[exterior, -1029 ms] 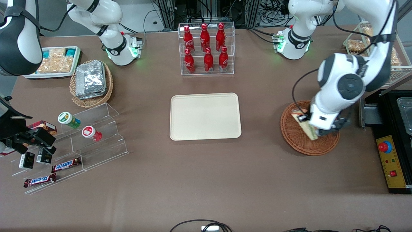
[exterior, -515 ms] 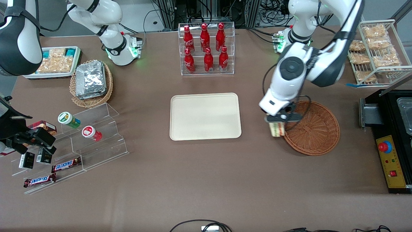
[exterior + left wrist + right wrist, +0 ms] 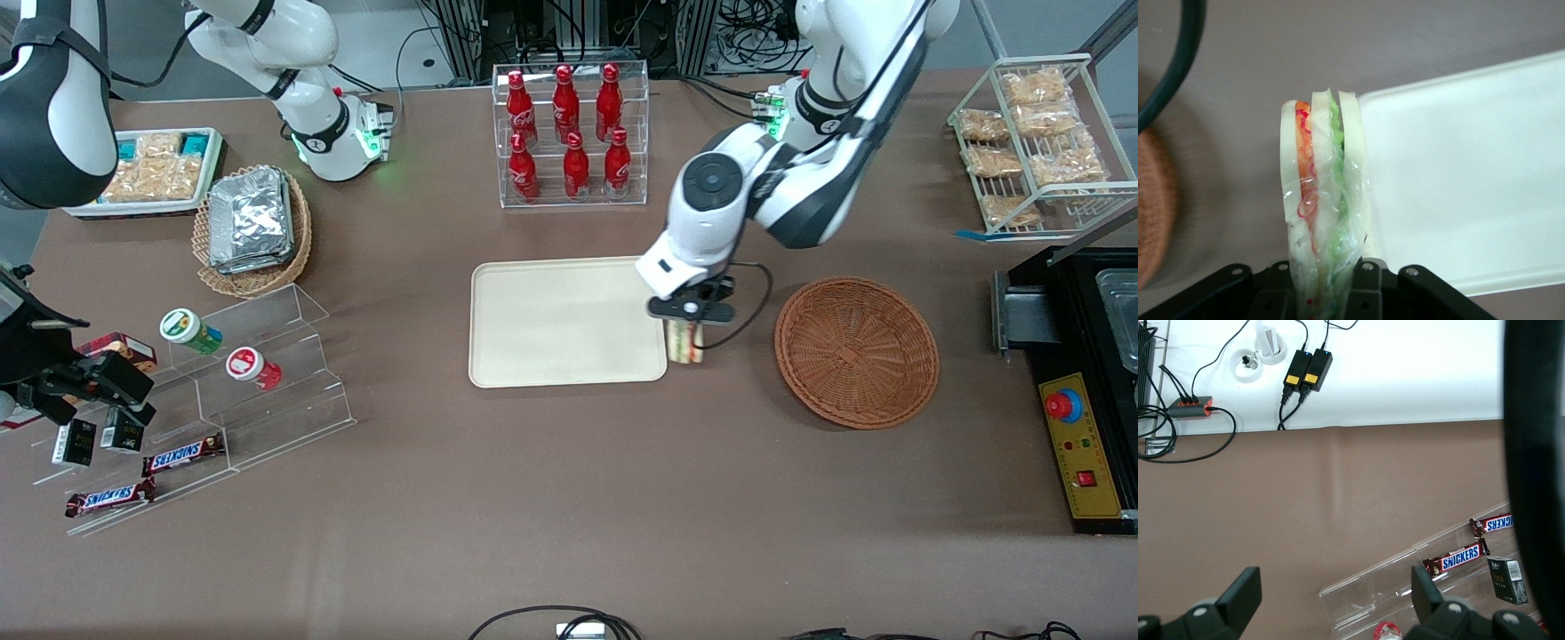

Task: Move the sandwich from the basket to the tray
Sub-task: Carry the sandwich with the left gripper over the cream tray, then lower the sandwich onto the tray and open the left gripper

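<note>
My left gripper (image 3: 686, 331) is shut on the sandwich (image 3: 685, 343), a clear-wrapped wedge of pale bread with orange and green filling. It hangs in the air just above the edge of the cream tray (image 3: 560, 302) that faces the basket. In the left wrist view the sandwich (image 3: 1321, 200) stands up from between the black fingers (image 3: 1365, 293), with the tray (image 3: 1471, 180) beside it below. The round reddish-brown wicker basket (image 3: 856, 351) lies toward the working arm's end and holds nothing.
A clear rack of red bottles (image 3: 569, 133) stands farther from the front camera than the tray. A wire rack of snack bags (image 3: 1031, 142) and a black control box (image 3: 1080, 444) sit at the working arm's end. Foil packs in a tan basket (image 3: 252, 227) and acrylic steps (image 3: 222, 391) lie toward the parked arm's end.
The gripper carried the sandwich sideways and a little down from above the basket to the tray's edge. The basket now lies bare.
</note>
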{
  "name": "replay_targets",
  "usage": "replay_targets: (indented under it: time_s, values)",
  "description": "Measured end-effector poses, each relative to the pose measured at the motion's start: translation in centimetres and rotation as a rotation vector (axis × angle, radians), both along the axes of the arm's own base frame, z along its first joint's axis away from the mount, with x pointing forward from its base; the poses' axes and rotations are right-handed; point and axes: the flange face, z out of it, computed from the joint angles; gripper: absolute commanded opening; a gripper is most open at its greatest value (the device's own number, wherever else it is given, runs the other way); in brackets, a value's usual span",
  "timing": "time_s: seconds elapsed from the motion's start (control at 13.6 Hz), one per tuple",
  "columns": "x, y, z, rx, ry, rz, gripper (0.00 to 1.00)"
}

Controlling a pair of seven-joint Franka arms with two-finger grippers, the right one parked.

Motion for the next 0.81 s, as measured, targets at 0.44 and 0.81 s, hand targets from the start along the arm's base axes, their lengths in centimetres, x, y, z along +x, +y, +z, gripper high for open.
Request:
replay_targets:
  time_s: [0.44,0.81]
  values:
    - [-4.1,-5.3,-3.9,-0.024,0.042,-0.034,0.00]
    - [-4.8,-7.0,-6.9,-0.034,0.079,-0.053,0.00]
